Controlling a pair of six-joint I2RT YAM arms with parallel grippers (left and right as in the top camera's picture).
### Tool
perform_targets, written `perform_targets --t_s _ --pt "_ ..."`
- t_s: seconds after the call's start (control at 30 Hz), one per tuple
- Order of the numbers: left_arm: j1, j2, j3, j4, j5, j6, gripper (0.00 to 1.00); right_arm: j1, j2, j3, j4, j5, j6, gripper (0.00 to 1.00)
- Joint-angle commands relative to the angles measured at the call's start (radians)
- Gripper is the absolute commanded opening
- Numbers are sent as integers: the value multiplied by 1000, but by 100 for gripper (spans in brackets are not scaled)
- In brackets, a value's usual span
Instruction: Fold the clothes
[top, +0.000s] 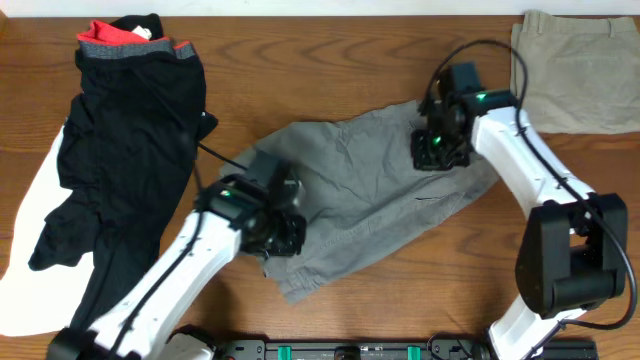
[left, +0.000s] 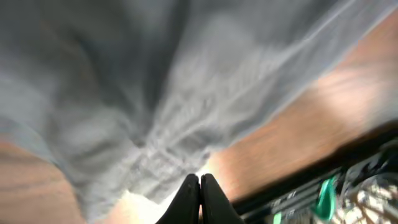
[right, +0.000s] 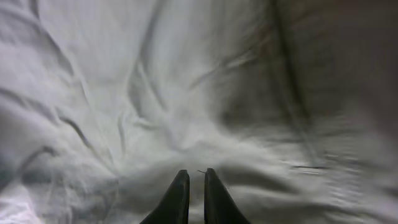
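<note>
Wood-grain table (top: 350, 315) fills the overhead view; the grey shorts (top: 370, 190) lie spread and creased across its middle, slanting from lower left to upper right, and by my reading they are not yet folded. At the upper right edge a khaki garment (top: 575, 70) looks flat and squared, so I count that one done; at the upper left a black garment (top: 130, 130) with a red waistband lies heaped over a white cloth (top: 30, 200), both unfolded. I judge one piece done, one under way, at least two left.

My left gripper (left: 199, 182) is clenched above the shorts' lower-left hem, folds running below its tips, and I take it to be empty; my right gripper (right: 191, 177) hovers over the upper right part, fingers drawn almost together with wrinkles below them, which I read as empty too.

Bare wood lies open at lower right and along the top centre; the black garment lies near the shorts' left end; the rail (top: 340, 350) at the bottom edge is close below the left gripper.
</note>
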Motion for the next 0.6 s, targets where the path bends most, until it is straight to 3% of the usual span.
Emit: perform_targets --t_s 0.0,0.27,0.57 --pt "68 -59 39 36 -69 -16 6 40 -14 -63 35 -5 -7 9" --pt "254 -77 39 194 -87 -90 6 108 -14 -212 183 28 -11 1" --pt "304 -61 37 201 -89 -92 6 182 0 -330 270 100 -11 1"
